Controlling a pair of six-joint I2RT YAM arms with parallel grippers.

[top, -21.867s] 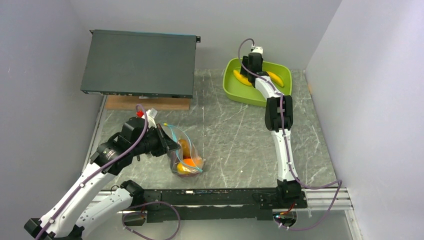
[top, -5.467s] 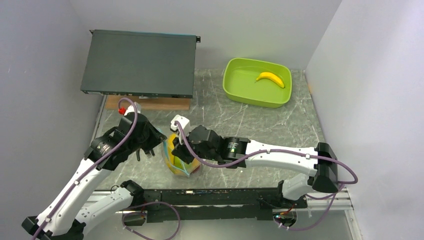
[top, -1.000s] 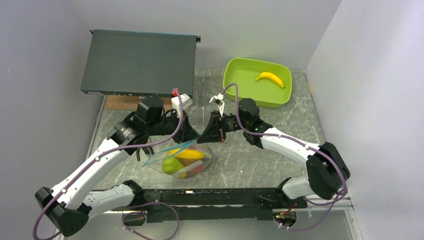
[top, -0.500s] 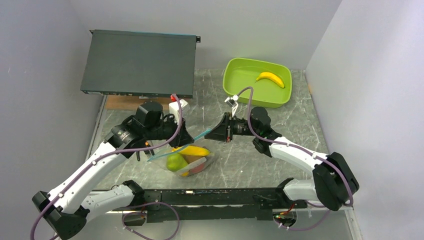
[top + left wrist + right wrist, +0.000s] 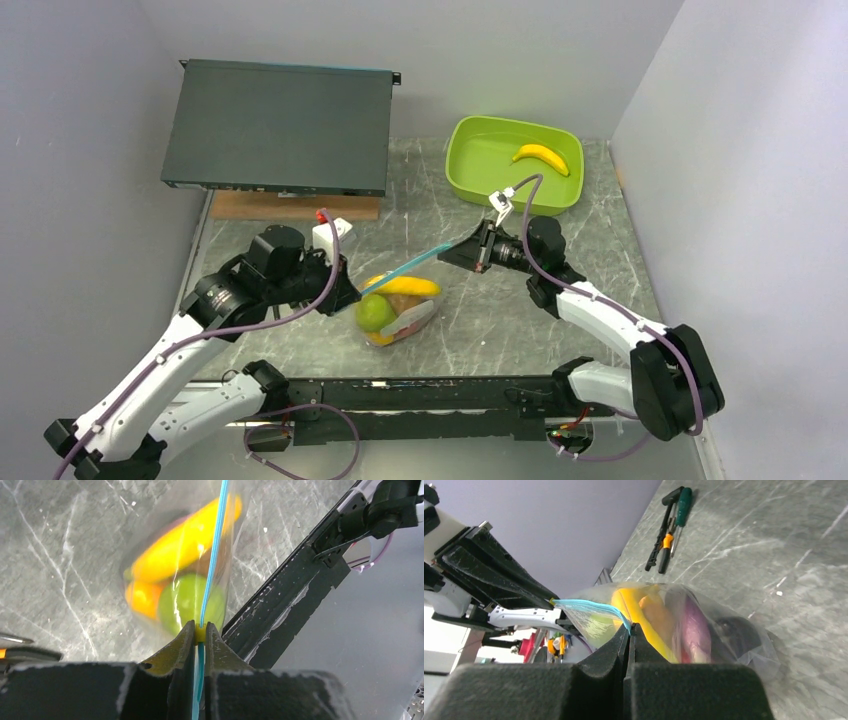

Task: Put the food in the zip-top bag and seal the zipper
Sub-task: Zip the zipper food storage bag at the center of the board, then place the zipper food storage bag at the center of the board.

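The zip-top bag is held up between both arms, its lower part resting on the table. Its food shows through the plastic: a yellow banana, a green lime, an orange piece and a purple eggplant. The teal zipper is stretched taut, slanting up to the right. My left gripper is shut on the zipper's lower left end, with a small yellow tab between the jaws. My right gripper is shut on its upper right end.
A lime-green tub at the back right holds one banana. A flat dark box sits on a wooden block at the back left. Hand tools lie on the table. A black rail runs along the near edge.
The two grippers have drawn apart. The right one moved right and back along the zipper, and the left one moved left and nearer. The teal strip now runs straight between them.
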